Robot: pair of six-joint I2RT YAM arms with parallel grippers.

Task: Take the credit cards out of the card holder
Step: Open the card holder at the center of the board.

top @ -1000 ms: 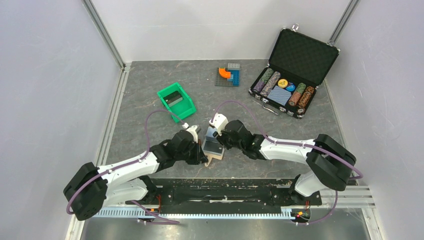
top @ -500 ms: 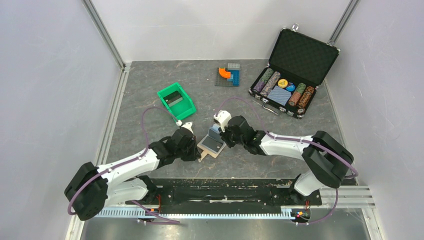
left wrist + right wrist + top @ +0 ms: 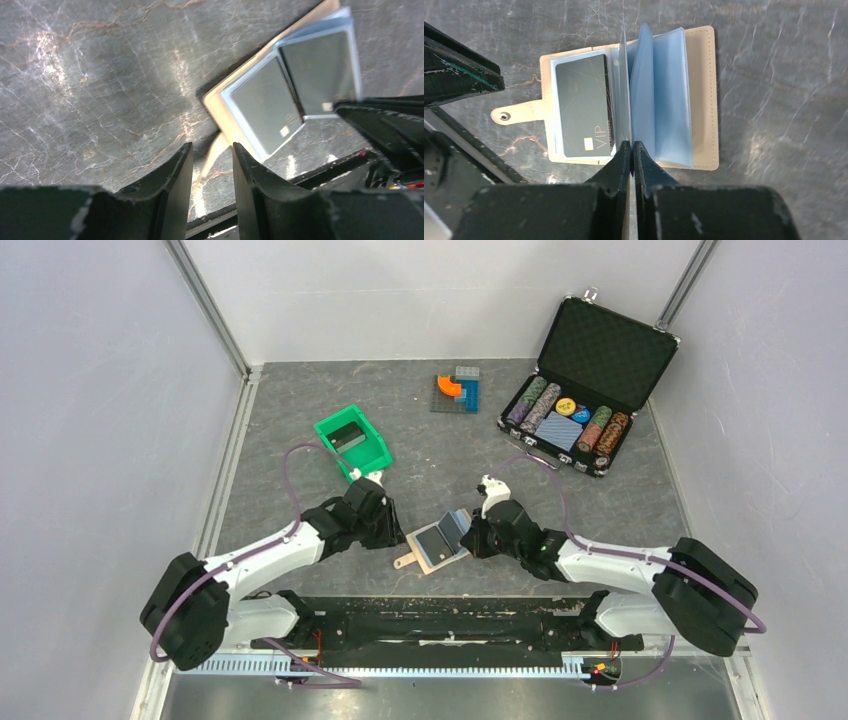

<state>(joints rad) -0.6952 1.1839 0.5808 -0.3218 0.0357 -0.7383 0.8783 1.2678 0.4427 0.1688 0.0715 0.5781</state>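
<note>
The card holder (image 3: 432,550) lies spread open near the front edge, its strap tab (image 3: 214,152) pointing toward the left arm. One dark credit card (image 3: 584,106) marked VIP sits in its left pocket. My right gripper (image 3: 631,144) is shut on the lower edge of a light blue pocket leaf (image 3: 625,90) and holds it upright; the left wrist view shows a second dark card (image 3: 320,70) inside that leaf. My left gripper (image 3: 211,147) is open, its fingers above and behind the strap tab, not pressing it. In the top view the left gripper (image 3: 388,530) is left of the holder and the right gripper (image 3: 470,537) is right of it.
A green bin (image 3: 352,443) holding a dark object stands behind the left arm. An open black chip case (image 3: 590,390) is at the back right. Small coloured blocks (image 3: 458,390) lie at the back centre. The black front rail (image 3: 450,615) runs just in front of the holder.
The left gripper has begun to open and moved a little toward the back. The right arm has swung right and nearer, and the holder now lies spread open with one leaf lifted.
</note>
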